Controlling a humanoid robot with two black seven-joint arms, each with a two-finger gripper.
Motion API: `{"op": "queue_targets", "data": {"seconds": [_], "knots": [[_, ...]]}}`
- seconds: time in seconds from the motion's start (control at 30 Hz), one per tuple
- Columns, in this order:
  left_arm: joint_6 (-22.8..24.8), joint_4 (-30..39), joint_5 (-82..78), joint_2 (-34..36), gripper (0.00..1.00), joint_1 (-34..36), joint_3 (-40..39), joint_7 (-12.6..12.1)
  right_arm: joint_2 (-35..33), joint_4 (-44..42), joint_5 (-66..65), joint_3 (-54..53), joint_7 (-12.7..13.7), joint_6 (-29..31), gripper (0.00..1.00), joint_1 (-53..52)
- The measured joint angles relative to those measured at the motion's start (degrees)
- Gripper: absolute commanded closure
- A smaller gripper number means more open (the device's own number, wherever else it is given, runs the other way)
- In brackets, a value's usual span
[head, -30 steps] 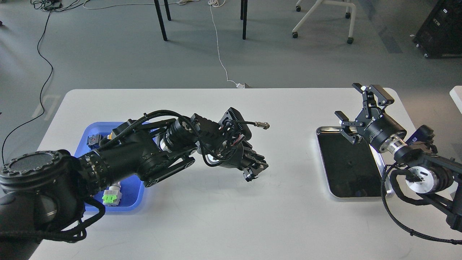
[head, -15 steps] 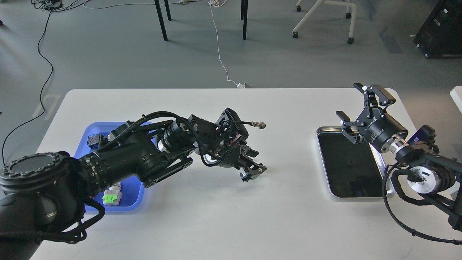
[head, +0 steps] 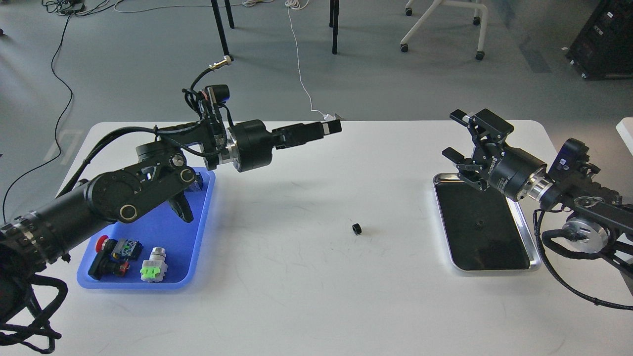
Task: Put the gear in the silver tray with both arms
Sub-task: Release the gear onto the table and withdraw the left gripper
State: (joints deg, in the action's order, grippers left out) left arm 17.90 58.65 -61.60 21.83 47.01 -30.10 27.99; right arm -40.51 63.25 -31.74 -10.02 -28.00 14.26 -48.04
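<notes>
- The white table (head: 296, 277) fills most of my view, its far edge at 12 o'clock.
- My left arm (head: 123, 198) comes in from 8 o'clock and reaches over the blue tray toward the table's middle.
- My right arm (head: 583, 212) comes in from 4 o'clock, its wrist over the silver tray's far right corner.
- The blue tray (head: 163, 237) lies at 9 o'clock on the table, partly under my left arm.
- The silver tray (head: 531, 252) lies at 3 o'clock, its dark bottom bare but for a reflection.
- My left jaws (head: 332, 126) point toward 2 o'clock, raised off the table; the two fingers lie pressed together, clenched, with nothing seen between them.
- My right jaws (head: 467, 143) point toward 10 o'clock above the silver tray's far edge; they stand spread wide, released, with nothing between them.
- In the blue tray, at its near end, lie a black part with a red button (head: 106, 254) and, just beside it at 3 o'clock, a grey part with a green face (head: 153, 267).
- The gear (head: 356, 228), small and black, sits on the bare table between the two trays, nearer the silver one, well apart from both jaws.
</notes>
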Motion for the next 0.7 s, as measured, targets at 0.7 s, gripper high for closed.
{"op": "queue_targets", "data": {"seconds": [0.7], "knots": [[3.86,7.56,24.97,2.61,0.02,-24.26,-30.33,0.0,20.13,-1.34,-41.46,47.12,0.0,-0.31,0.04,-39.07]]}}
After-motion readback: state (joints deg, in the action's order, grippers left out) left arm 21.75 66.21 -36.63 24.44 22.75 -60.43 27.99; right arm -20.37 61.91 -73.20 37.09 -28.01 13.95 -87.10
